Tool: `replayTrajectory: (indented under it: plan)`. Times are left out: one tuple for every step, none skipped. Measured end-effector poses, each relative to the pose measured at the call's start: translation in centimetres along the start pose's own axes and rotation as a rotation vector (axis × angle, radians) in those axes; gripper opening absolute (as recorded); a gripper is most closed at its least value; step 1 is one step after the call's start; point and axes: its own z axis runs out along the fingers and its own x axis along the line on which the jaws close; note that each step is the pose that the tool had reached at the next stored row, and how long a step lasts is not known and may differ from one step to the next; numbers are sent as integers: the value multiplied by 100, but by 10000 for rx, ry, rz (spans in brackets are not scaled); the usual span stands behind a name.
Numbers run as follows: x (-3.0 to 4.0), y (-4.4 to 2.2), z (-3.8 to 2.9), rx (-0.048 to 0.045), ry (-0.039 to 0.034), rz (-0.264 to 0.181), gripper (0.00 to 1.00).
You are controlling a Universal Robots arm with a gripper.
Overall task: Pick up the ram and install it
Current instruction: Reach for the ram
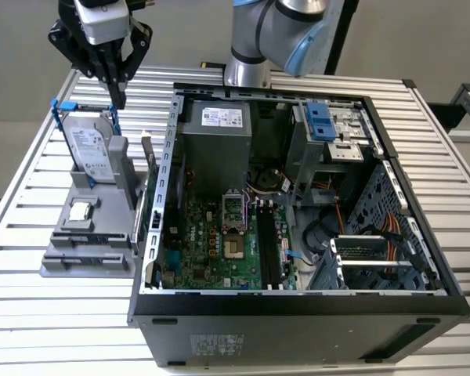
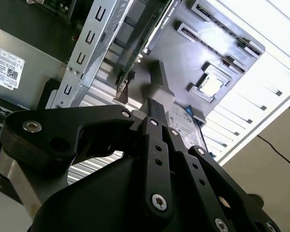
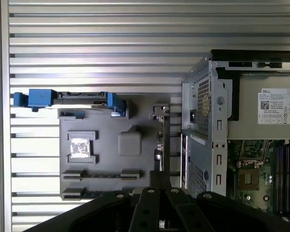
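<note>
The ram [image 1: 148, 166] is a thin dark green stick standing on its edge in a slot of the grey holder [image 1: 86, 254], at the front, past the processor chip. In the first wrist view the ram [image 3: 159, 145] shows edge-on, and in the second wrist view the ram [image 2: 137, 53] is at the upper right. My gripper [image 1: 119, 99] hangs above the back of the holder, over the hard drive, up and slightly to the exterior view's right of the ram. The fingers [image 2: 154, 108] are together with nothing between them. The gripper [image 3: 159, 178] is apart from the ram.
The holder also carries a silver hard drive [image 1: 90, 149] in a blue bracket and a square processor chip [image 1: 80, 210]. The open computer case [image 1: 446, 294] lies beside it, its motherboard [image 1: 211, 243] and dark memory slots [image 1: 268, 247] facing up. All rest on a slatted metal table [image 1: 31, 329].
</note>
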Motion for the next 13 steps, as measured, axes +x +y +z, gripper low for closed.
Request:
replayTrajectory:
  plan:
    - [14, 0, 0, 0, 0, 12, 0]
    - [28, -1, -1, 1, 0, 17, 0]
    - [46, -1, 0, -1, -1, 18, 0]
    - [62, -1, -1, 0, -1, 19, 0]
    - [77, -2, -1, 0, -1, 19, 0]
    - [89, -2, -1, 0, -1, 19, 0]
    - [102, -2, -1, 0, -1, 19, 0]
    - [115, -2, -2, 0, -1, 19, 0]
    - [127, -3, -2, 0, -1, 19, 0]
    - [140, -3, -2, 0, -1, 19, 0]
    - [152, -3, -2, 0, -1, 19, 0]
    - [164, -3, -2, 0, -1, 19, 0]
    - [175, -4, -3, 0, -1, 19, 0]
